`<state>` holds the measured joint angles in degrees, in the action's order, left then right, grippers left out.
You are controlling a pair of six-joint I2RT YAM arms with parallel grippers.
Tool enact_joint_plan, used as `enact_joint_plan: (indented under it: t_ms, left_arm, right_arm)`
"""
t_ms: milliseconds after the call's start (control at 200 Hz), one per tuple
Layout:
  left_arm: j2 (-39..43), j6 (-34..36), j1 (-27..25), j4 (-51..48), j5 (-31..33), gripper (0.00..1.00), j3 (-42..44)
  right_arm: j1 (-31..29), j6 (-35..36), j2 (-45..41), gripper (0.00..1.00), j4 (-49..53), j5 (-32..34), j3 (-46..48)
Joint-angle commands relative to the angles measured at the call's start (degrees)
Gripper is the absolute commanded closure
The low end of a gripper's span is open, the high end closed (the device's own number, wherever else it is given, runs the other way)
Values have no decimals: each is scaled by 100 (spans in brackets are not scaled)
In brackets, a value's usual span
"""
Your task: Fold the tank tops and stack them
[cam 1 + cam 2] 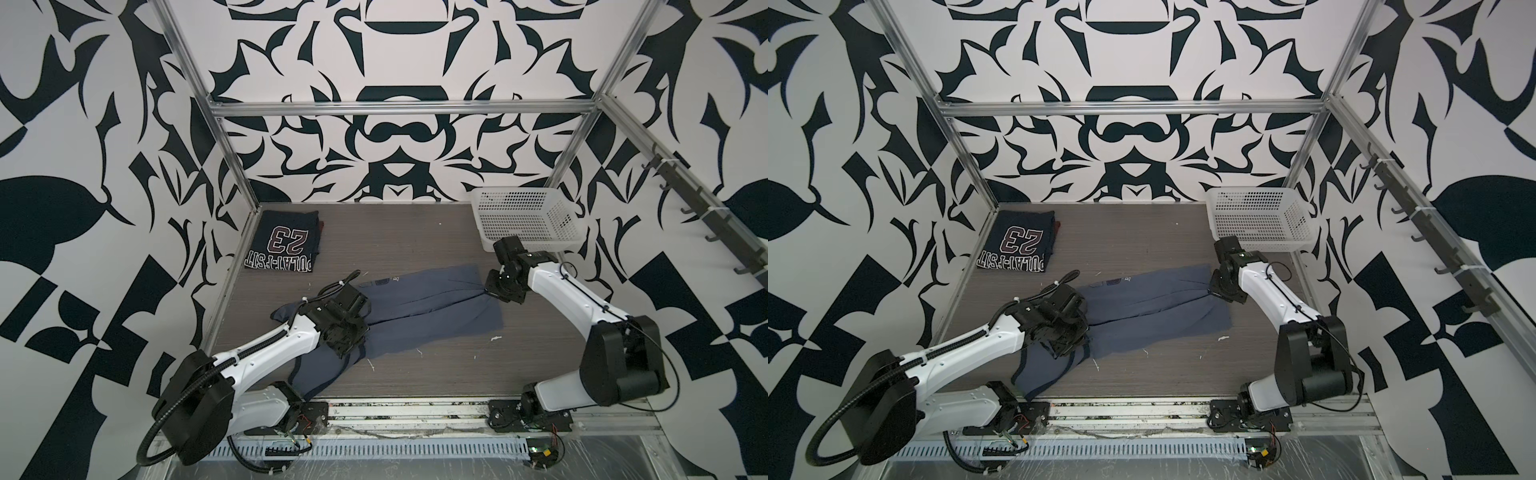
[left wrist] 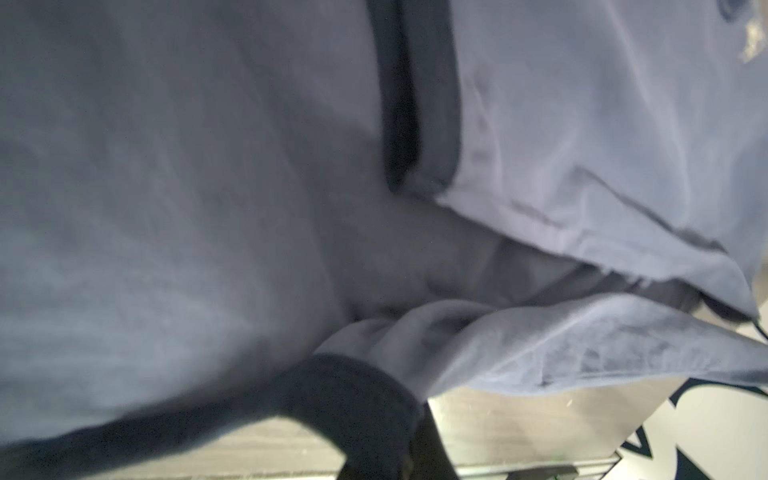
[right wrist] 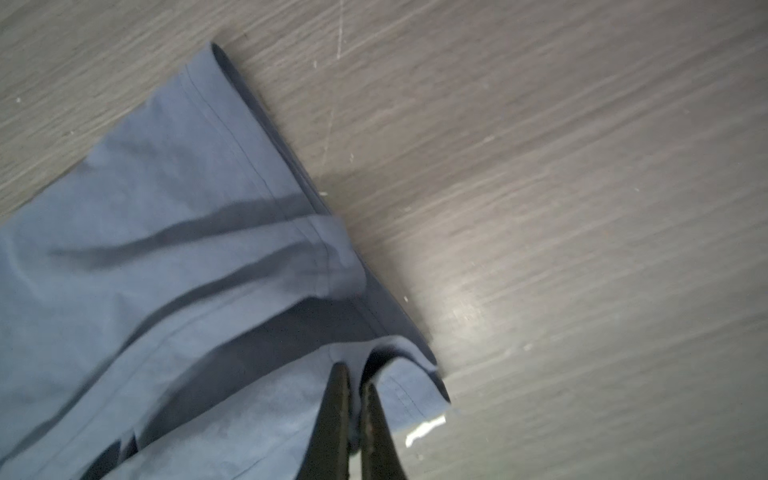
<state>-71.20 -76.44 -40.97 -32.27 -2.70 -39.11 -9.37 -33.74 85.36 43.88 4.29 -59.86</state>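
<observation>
- Cloth fills both grips: the right gripper (image 3: 354, 375) is clenched on the hem edge of the slate-blue tank top (image 1: 436, 307), with a small ridge of fabric puckered up between its closed tips.
- The left gripper (image 1: 347, 345) is also clamped shut. The left wrist view shows blue fabric and dark trim bunched close around it, so it appears to hold the strap end of the same shirt.
- The slate-blue tank top lies mid-table, stretched between the two grippers. Its long axis runs diagonally, with the hem toward the far right and the straps trailing toward the left arm's base at the near edge.
- Long creases run along that axis, and the body looks already narrowed lengthwise.
- As handling goes, the shirt is likely light, limp and easily dragged. It will sag and wrinkle wherever it is unsupported, so hem corners and strap roots look like the sensible places to grip, keeping the cloth taut between them.
- The navy tank top (image 1: 286, 245) sits folded at the far-left corner of the table (image 1: 415, 374), well apart from the blue one, with its "23" print face up and reading upside down in both top views.
- The white basket (image 1: 519, 226) stands at the far right, just behind the right arm's wrist.
</observation>
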Motion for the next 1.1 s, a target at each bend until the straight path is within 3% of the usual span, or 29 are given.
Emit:
enact_joint_plan:
  t_ms: [0,175,230,405,520,655,825,950,1095]
  left_arm:
    - [-418,351,170,177,-162,90,-70]
    - [-693,465,450,285,-82,84,-33]
    - [-669,455,537,277,11,75,23]
    - [-233,518,713,-41,509,51,-11]
    - [198,844,645,-609,851,37,-333]
    - [404,763,-31,-1294,1510,36,-626]
    - [-58,660,-789,-1249,1549,38,-937]
    - [-767,895,-842,-586,1167,45,-1046]
    - [-1285,1045,-554,70,991,52,-977]
  right_arm:
    - [111,95,152,100,-258,177,-219]
    - [152,107,519,100,-411,291,-360]
    - [150,132,625,100,-470,303,-407]
    - [180,228,805,65,-359,624,-614]
    - [165,383,513,56,-140,624,-640]
    - [-14,534,-115,52,-122,173,-346]
    - [-601,399,-460,51,-319,-424,110]
    - [-711,258,-155,51,-642,-818,275]
    - [-715,187,390,51,-1065,-1138,260]
